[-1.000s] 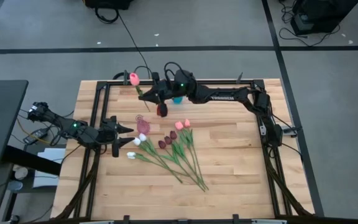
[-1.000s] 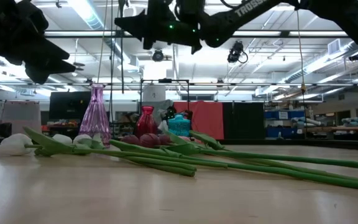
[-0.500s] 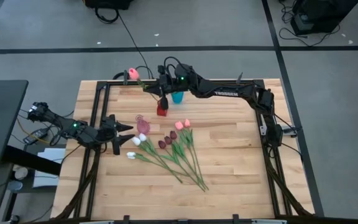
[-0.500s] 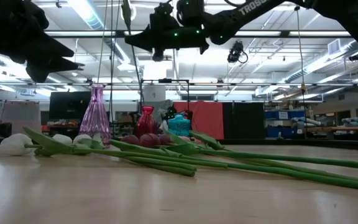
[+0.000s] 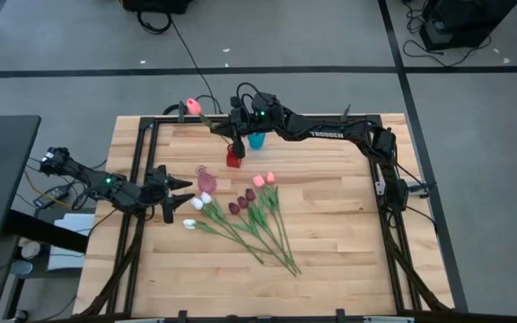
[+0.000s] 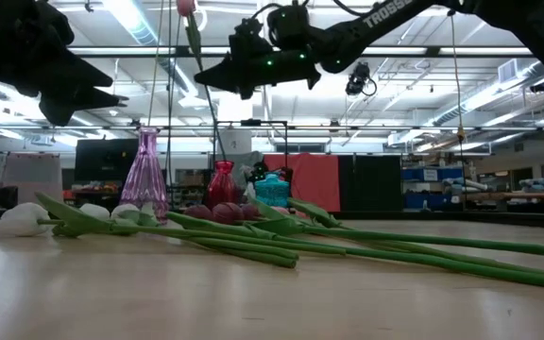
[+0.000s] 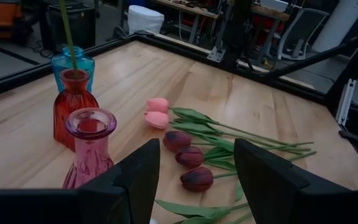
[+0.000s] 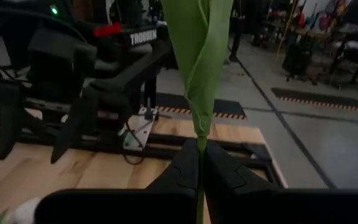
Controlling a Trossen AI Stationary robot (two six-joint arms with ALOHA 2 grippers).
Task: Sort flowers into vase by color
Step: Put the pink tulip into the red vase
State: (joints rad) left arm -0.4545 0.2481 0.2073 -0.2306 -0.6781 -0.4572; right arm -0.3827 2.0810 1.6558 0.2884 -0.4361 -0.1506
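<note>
My right gripper [image 5: 234, 128] is shut on a pink tulip [image 5: 192, 109] above the red vase [image 5: 233, 159], near the table's far edge. The tulip's stem [image 7: 67, 31] runs down into the red vase's mouth [image 7: 74, 74]. A blue vase [image 5: 256, 140] stands just behind the red one, and a pink glass vase [image 5: 206, 182] stands nearer. Pink [image 5: 263, 179], maroon [image 5: 240, 203] and white tulips [image 5: 193, 213] lie on the table with their stems fanned toward the near edge. My left gripper [image 5: 179, 192] hovers open, left of the pink vase. My right gripper pinches the pink tulip's stem [image 8: 199, 152] between its two fingers, just below a folded green leaf [image 8: 197, 50]. The fingers lie across the stem. The tulip slants, its head [image 6: 186, 8] up toward the far left and its lower end in the red vase [image 6: 221, 184].
A black metal frame [image 5: 142, 161] runs along the table's left, far and right edges. The near half of the wooden table [image 5: 348, 251] is bare beyond the fanned stems [image 5: 276, 247]. The three vases stand close together.
My right gripper has moved toward the far edge, off the red vase's top, then come down a little. The pink tulip has come down with it, and its stem now reaches into the red vase. My left arm has kept still.
</note>
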